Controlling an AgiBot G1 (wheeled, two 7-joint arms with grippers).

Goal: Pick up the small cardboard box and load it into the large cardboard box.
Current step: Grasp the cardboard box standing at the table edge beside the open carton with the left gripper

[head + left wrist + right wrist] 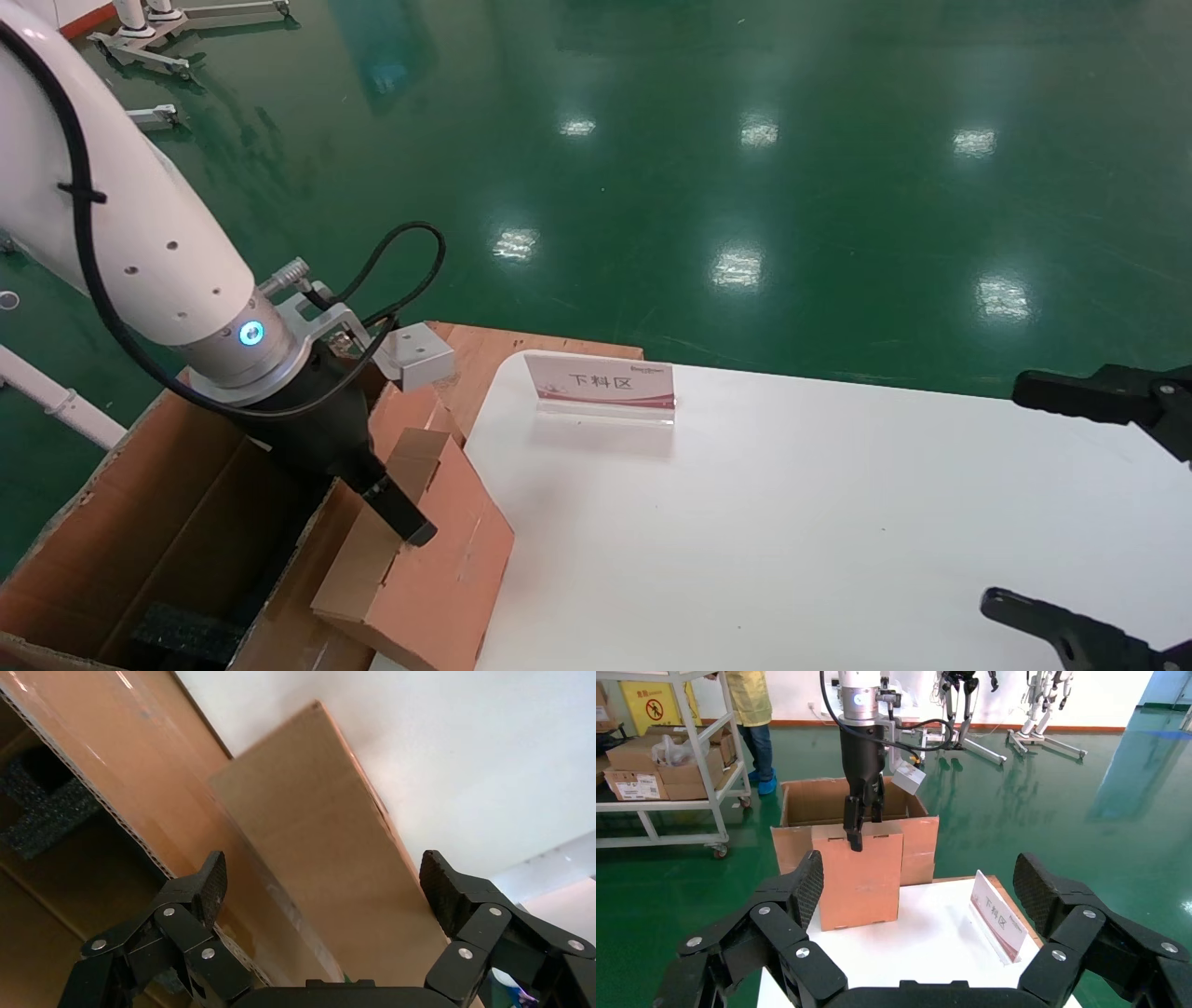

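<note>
Nearest on the left stands the large brown corrugated cardboard box with black foam blocks at its bottom. Just right of it, the left pincer straddles the upper edge of the small flat orange-brown cardboard box, which leans on that carton's right wall at the white worktop's left edge. Farther right, a red-and-white sign stands. At far right, the right pincer hovers wide apart.

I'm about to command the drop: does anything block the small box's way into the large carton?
Only the carton's own wall. The small cardboard box leans on the large cardboard box flap nearest the white table, between the left gripper's open fingers. It must clear that edge.
</note>
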